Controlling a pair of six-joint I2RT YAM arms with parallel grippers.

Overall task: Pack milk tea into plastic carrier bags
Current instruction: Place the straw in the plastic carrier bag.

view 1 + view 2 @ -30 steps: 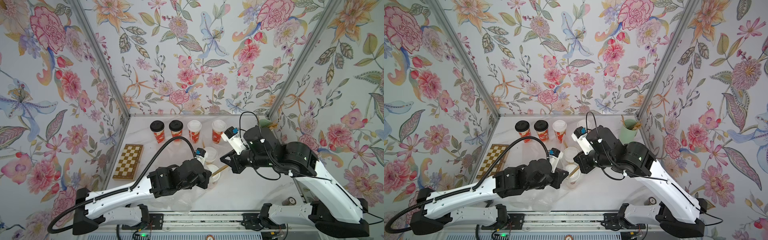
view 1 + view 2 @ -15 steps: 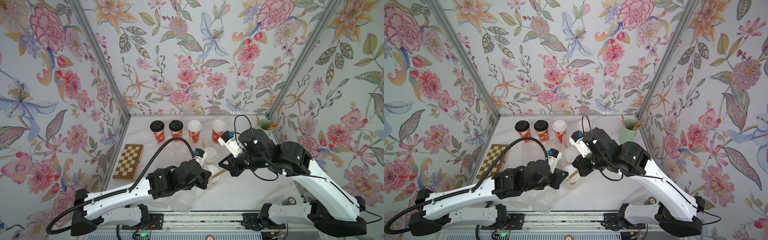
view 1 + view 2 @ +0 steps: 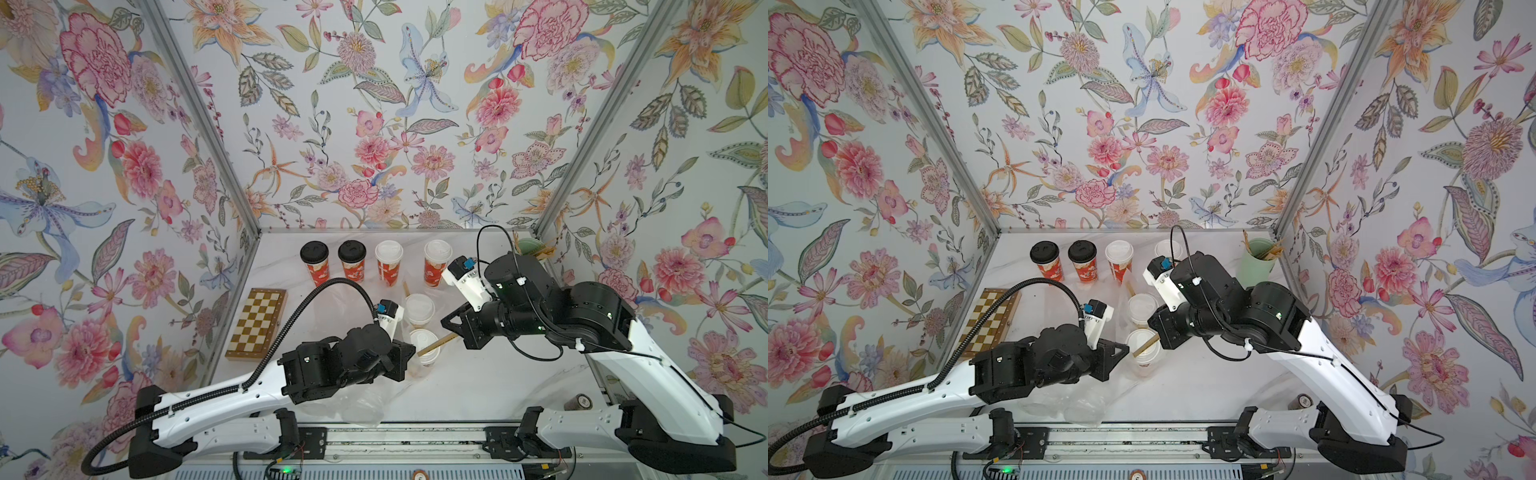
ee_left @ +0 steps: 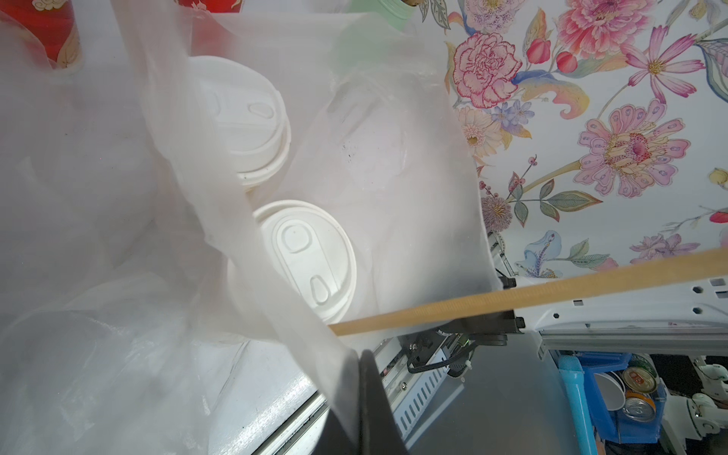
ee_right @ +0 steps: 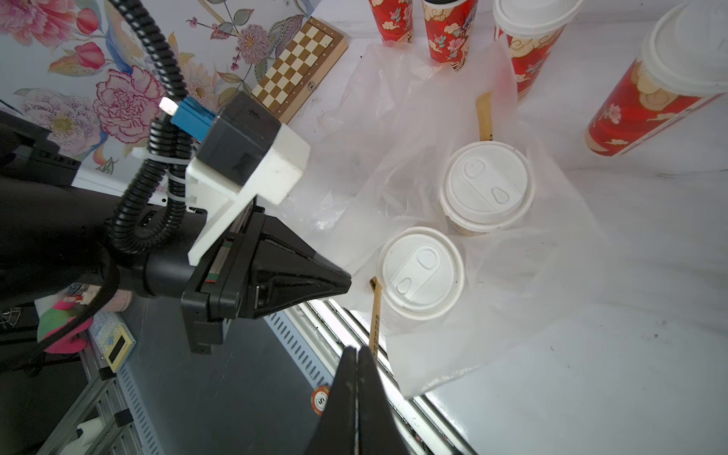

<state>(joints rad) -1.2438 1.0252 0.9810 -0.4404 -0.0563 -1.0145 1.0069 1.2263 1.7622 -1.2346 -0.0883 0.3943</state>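
Note:
Two white-lidded milk tea cups, a nearer (image 3: 424, 347) and a farther (image 3: 419, 309), stand inside a transparent plastic carrier bag (image 5: 532, 275) at mid-table. My left gripper (image 3: 408, 356) is shut on the bag's edge (image 4: 315, 346) beside the nearer cup (image 4: 311, 260). From the other side, my right gripper (image 3: 451, 330) is shut on a thin brown stick (image 3: 434, 344). The stick's tip (image 5: 373, 283) reaches the rim of the nearer cup's lid (image 5: 421, 272). Along the back stand two black-lidded cups (image 3: 314, 253) (image 3: 351, 251) and two white-lidded ones (image 3: 388, 252) (image 3: 437, 251).
A second brown stick (image 5: 483, 114) lies in the bag by the farther cup. More loose clear plastic (image 3: 353, 399) lies at the front edge under my left arm. A chessboard (image 3: 257, 324) sits at the left, a mint-green cup of sticks (image 3: 1256, 262) in the back right corner, a small can (image 3: 577, 402) front right.
My right arm has swayed slightly left and back, keeping the stick over the nearer cup. The left arm has moved a little to the left, still holding the bag.

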